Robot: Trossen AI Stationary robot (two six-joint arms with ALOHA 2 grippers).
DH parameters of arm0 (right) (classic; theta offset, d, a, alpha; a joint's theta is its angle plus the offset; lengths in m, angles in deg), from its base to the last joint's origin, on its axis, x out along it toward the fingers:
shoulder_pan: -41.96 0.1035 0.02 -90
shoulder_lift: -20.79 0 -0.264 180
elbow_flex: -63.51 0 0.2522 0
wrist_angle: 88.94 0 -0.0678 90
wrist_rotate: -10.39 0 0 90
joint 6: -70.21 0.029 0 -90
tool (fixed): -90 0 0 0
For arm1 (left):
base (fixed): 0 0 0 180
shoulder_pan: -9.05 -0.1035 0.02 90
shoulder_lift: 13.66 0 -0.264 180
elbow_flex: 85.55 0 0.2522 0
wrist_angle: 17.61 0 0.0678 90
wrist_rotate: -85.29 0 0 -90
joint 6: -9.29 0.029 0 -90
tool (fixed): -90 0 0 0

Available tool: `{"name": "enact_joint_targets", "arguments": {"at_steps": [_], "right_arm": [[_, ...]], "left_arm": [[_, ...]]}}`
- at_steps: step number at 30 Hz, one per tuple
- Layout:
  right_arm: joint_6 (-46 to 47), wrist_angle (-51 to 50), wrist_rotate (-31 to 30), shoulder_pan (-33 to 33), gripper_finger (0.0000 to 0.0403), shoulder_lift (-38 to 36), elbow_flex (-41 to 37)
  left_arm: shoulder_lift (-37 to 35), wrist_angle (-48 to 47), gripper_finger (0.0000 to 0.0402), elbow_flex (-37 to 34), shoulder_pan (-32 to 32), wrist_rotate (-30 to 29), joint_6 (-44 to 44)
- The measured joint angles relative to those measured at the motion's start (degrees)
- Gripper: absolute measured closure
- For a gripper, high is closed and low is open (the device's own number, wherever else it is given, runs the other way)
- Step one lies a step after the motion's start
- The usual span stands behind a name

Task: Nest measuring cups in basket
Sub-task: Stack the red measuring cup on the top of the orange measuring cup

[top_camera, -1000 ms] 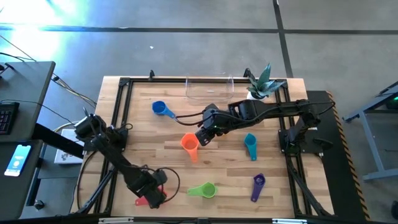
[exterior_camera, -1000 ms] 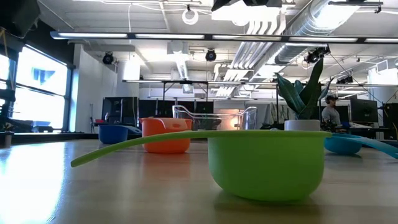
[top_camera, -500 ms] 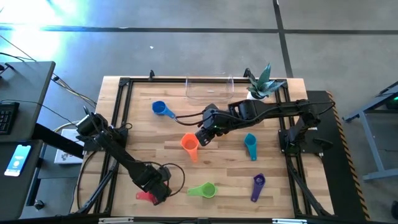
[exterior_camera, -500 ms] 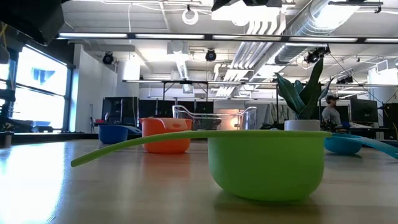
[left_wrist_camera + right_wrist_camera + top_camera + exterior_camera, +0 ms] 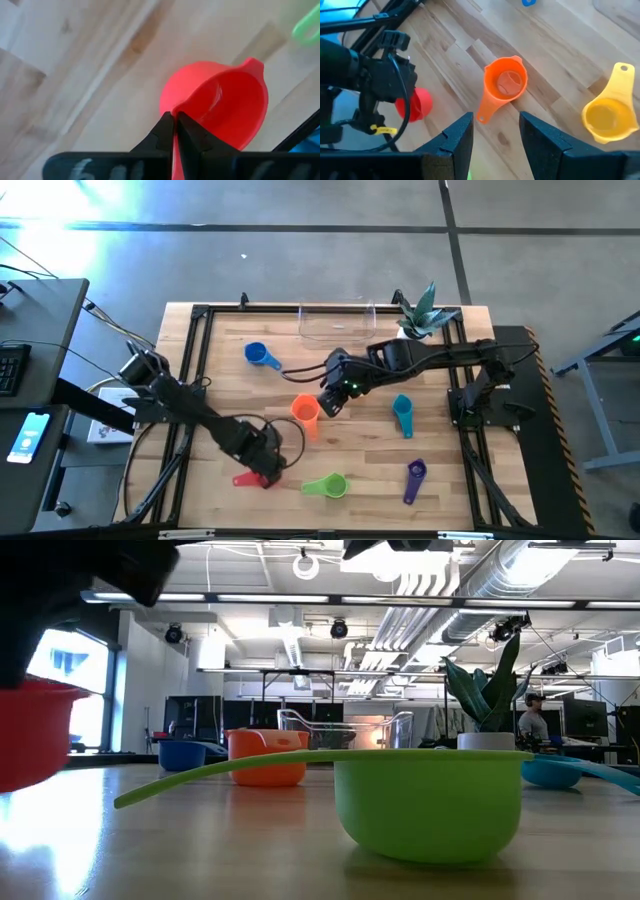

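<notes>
My left gripper (image 5: 262, 468) is shut on the red cup (image 5: 220, 107) over the table's near left part, left of the green cup (image 5: 327, 486). The red cup also shows at the left edge of the low view (image 5: 30, 735). My right gripper (image 5: 495, 142) hangs open above the orange cup (image 5: 505, 85), which stands on its base mid-table (image 5: 305, 410). The yellow cup (image 5: 607, 117) stands close by; my right arm hides it from above. The blue cup (image 5: 260, 355), teal cup (image 5: 402, 412) and purple cup (image 5: 414, 478) rest on the wood. The clear basket (image 5: 335, 322) sits at the far edge. My left gripper pinches the red cup's flat handle (image 5: 174, 150) between its two fingers, close to where the handle meets the bowl's rim. The handle runs edge-on between the fingers. The cup is lifted clear of the table, and its bowl sticks out past the fingertips.
A small potted plant (image 5: 418, 315) stands at the far right corner beside the basket. A black frame (image 5: 190, 380) runs round the tabletop. The green cup (image 5: 430, 800) sits close to the low camera. The green cup lies between the orange cup and the near edge.
My left gripper has carried the red cup from the near left corner toward the far edge and a little right, and has risen. The cup now comes into the low view, clear of the table.
</notes>
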Motion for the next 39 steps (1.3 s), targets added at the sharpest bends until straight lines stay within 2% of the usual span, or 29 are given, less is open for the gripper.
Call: {"name": "enact_joint_targets", "arguments": {"at_steps": [10, 18, 30, 39], "right_arm": [[-6.56, -1.45, 2.91, -3.03, 0.0251, 0.0, 0.0], [-10.78, -3.59, 4.24, -4.73, 0.0251, 0.0, 0.0], [-14.49, -9.49, 3.82, -5.45, 0.0251, 0.0, 0.02], [-16.61, -10.0, 3.87, -5.45, 0.0251, 0.02, 0.04]], "left_arm": [[-0.11, -0.56, 0.04, -0.02, -9.47, -0.67, 1.99], [-0.17, -0.34, 0.0399, -0.02, -13.82, -0.64, 3.99], [1.57, 1.54, 0.0396, -0.01, -15.8, 0.05, 3.19], [2.61, 2.7, 0.039, 0.02, -15.78, 0.29, 1.39]]}}
